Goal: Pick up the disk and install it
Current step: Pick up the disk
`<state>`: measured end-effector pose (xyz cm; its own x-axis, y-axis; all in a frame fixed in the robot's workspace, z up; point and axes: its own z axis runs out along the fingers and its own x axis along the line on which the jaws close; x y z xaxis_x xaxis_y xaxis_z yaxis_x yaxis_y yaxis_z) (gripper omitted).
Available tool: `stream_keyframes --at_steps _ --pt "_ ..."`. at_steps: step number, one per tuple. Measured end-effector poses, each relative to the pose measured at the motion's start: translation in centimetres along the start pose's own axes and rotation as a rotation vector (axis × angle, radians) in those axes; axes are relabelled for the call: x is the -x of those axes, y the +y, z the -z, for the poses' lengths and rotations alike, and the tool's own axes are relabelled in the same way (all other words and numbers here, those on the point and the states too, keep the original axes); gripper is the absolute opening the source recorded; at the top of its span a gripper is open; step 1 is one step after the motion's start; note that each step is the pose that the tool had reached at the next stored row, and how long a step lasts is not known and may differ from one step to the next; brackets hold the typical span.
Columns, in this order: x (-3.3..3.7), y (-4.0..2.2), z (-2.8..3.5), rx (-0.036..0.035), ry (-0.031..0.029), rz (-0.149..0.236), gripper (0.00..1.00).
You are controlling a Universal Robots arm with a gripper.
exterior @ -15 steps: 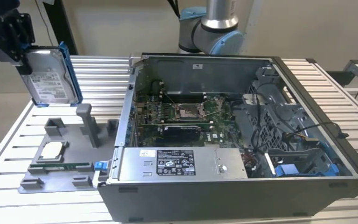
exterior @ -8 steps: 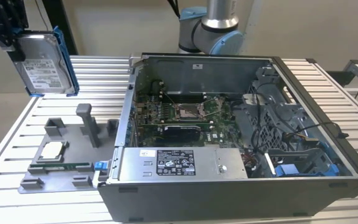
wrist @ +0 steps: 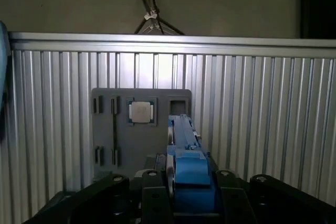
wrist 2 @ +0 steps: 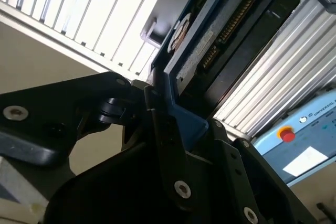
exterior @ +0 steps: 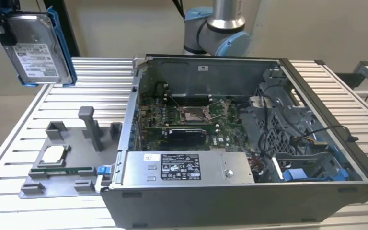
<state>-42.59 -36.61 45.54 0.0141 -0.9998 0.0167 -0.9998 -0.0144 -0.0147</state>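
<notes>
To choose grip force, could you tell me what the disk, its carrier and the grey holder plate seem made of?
The disk: likely metal, silver-grey casing with dull sheen, white paper-like label. Its carrier: probably plastic, uniform bright blue, matte. The holder plate: seemingly moulded plastic, flat matte grey; uncertain.

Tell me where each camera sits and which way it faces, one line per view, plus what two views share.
Exterior view: off the arm, raised, looking down into the open computer case; the arm's base stands behind it.
First wrist view: at the wrist, looking down past the gripper onto the grey tray.
Second wrist view: at the wrist, looking closely along the disk, gripper linkages in front.
Shared: both wrist views show the gripper shut on the disk's blue carrier.
</notes>
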Motion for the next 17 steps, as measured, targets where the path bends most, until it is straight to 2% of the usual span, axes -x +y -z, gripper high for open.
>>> stream_keyframes --at_steps 8,14,17 --pt "-0.06 -0.05 3.52 0.0002 0.0002 0.000 0.00" --pt "-0.06 -0.06 3.54 0.0001 0.0010 0.000 0.00" --pt "-0.06 -0.37 3.54 0.0002 0.0010 0.000 0.00"
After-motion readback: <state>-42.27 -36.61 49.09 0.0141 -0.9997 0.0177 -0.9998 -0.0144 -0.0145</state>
